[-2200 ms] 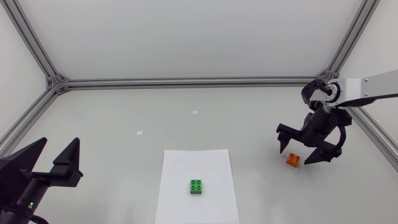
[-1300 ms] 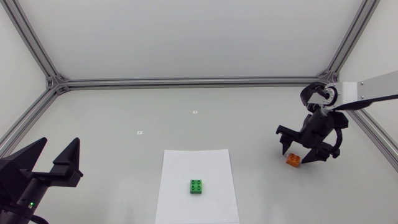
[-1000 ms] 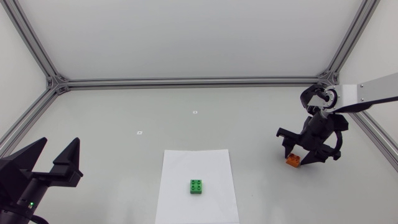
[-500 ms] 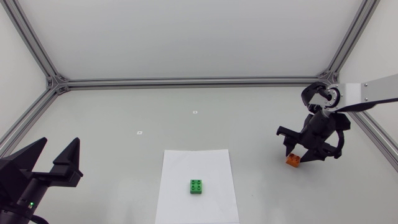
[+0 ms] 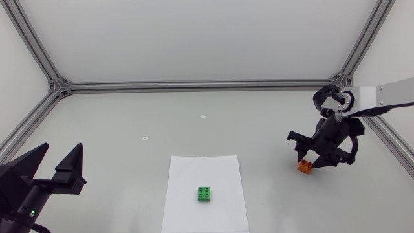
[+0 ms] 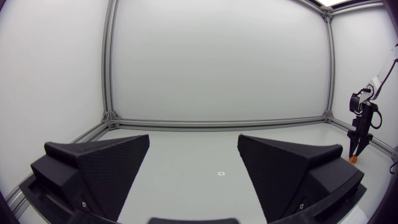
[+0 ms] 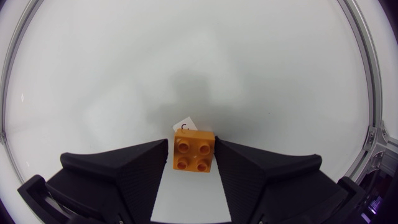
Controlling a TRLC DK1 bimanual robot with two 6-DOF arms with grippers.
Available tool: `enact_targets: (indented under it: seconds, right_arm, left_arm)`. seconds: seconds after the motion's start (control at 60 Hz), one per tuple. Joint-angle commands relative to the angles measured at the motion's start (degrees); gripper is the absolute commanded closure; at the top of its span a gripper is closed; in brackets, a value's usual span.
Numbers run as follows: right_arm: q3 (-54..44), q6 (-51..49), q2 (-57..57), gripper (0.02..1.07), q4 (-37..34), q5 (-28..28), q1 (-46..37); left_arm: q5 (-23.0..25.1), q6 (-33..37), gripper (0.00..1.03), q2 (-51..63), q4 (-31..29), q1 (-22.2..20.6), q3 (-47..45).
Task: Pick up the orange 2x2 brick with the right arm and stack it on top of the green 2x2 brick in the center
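Your black right gripper (image 7: 191, 142) pinches the orange plastic 2x2 brick (image 7: 193, 152) by fingertips only, so a jerky lift could drop it.

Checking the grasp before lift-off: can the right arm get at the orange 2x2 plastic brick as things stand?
Probably yes: the right gripper straddles the orange 2x2 plastic brick, its fingers seemingly pressed on both sides, and nothing else lies near it.

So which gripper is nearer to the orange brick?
Right. The right gripper is closed on the orange brick; the left gripper is far off, across the table.
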Motion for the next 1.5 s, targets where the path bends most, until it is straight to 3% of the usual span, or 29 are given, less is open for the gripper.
enact_targets:
  seconds: [0.0,0.35,0.45,0.483,0.567,0.633,1.083,1.2,1.283,1.483]
  right_arm:
    - [-1.7,0.3,0.2,0.60,0.2,0.5,0.5]
    - [-1.8,0.5,1.0,0.60,0.2,1.4,0.8]
    - [-1.8,0.5,1.1,0.66,0.2,2.1,1.4]
    - [-1.8,0.5,1.1,0.69,0.2,2.2,1.6]
    - [-2.1,0.4,0.5,0.91,0.4,2.8,2.0]
    - [-2.5,0.0,-0.7,1.00,0.8,3.3,2.0]
    - [-3.0,-11.2,-9.8,1.01,0.8,2.9,4.8]
    - [-2.8,-14.8,-11.3,1.01,0.1,5.0,9.0]
    - [-1.3,-15.9,-10.6,1.01,-3.1,4.5,11.4]
    - [-1.3,-18.3,-10.8,1.01,-3.3,4.2,17.1]
  left_arm:
    - [0.2,0.7,0.04,-0.5,-0.8,0.1,-2.3]
    - [0.2,0.7,0.04,-0.5,-0.8,0.1,-2.3]
    - [0.2,0.7,0.04,-0.5,-0.8,0.1,-2.3]
    - [0.2,0.7,0.04,-0.5,-0.8,0.1,-2.3]
    - [0.2,0.7,0.04,-0.5,-0.8,0.1,-2.3]
    - [0.2,0.7,0.04,-0.5,-0.8,0.1,-2.3]
    - [0.2,0.7,0.04,-0.5,-0.8,0.1,-2.3]
    - [0.2,0.7,0.04,-0.5,-0.8,0.1,-2.3]
    - [0.2,0.7,0.04,-0.5,-0.8,0.1,-2.3]
    - [0.3,0.7,0.04,-0.5,-0.8,0.1,-2.3]
